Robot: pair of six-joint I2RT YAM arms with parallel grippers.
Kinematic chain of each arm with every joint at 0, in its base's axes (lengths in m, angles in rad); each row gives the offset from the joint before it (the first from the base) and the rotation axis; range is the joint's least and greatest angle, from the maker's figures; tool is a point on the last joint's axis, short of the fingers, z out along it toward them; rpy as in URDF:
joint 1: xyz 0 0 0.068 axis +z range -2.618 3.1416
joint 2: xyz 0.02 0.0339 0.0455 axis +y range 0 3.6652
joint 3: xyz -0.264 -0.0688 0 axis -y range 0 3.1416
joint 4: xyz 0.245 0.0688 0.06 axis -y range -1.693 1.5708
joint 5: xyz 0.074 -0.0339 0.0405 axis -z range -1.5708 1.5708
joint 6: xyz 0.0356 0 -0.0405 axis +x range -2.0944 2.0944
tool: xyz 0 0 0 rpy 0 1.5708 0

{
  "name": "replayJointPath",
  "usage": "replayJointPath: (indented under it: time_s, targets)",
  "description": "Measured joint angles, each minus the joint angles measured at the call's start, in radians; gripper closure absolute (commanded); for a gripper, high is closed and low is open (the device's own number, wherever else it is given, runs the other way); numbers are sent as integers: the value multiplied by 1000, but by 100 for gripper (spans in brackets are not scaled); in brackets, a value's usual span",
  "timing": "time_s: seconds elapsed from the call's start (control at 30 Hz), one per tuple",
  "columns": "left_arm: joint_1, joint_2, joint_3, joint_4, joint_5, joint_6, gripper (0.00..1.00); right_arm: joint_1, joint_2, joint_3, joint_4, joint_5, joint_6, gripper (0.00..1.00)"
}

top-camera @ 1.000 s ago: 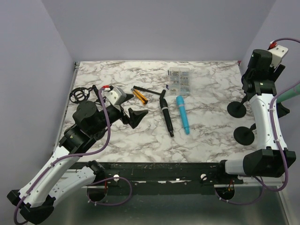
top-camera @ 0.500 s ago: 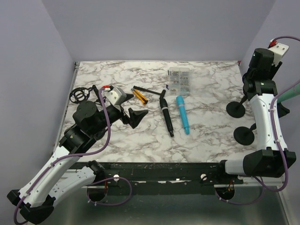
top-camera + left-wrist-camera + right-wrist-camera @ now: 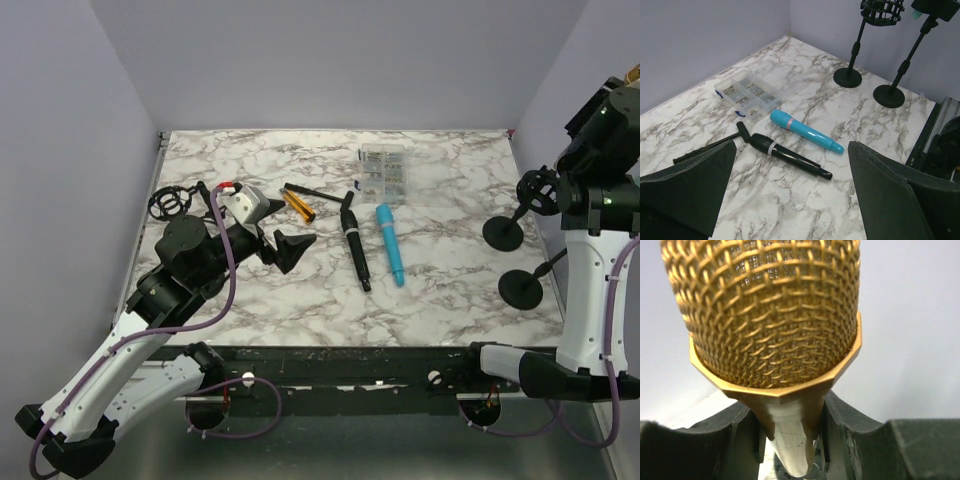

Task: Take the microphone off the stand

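Observation:
A microphone [image 3: 765, 315] with a gold mesh head and a pale handle fills the right wrist view. My right gripper [image 3: 790, 427] is shut on its neck just below the head. In the top view that gripper [image 3: 618, 98] is raised high at the far right, with a gold tip [image 3: 633, 72] showing at the frame edge. The black stand [image 3: 503, 233] sits below it, and its ring cradle [image 3: 535, 190] holds nothing. My left gripper [image 3: 283, 243] hovers open over the left of the table, its fingers [image 3: 685, 190] wide apart with nothing between them.
A second round-based stand [image 3: 522, 288] is beside the first; its clip [image 3: 932, 7] holds something teal. A black microphone [image 3: 355, 245], a blue one [image 3: 390, 243], a clear parts box [image 3: 385, 170], an orange tool [image 3: 299, 205] and a black shock mount [image 3: 170, 200] lie on the marble table.
My right gripper has closed on the gold microphone and risen up and to the right, off the stand's cradle. The left arm has not moved.

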Motion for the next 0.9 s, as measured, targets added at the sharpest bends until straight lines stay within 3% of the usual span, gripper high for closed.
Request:
replayJointPath:
  time_s: [0.17,0.4,0.7,0.9]
  targets:
    - [0,-1,-2,2,-8,0,2,0,-41,71,-27,-201,48,95]
    - [0,-18,-18,8,-51,1,1,38,-50,40,-105,-497,164,95]
    - [0,-20,-34,22,-100,5,1,427,-17,-82,-155,-554,226,94]
    - [0,-10,-34,23,-122,12,2,515,92,-282,-158,-643,265,93]
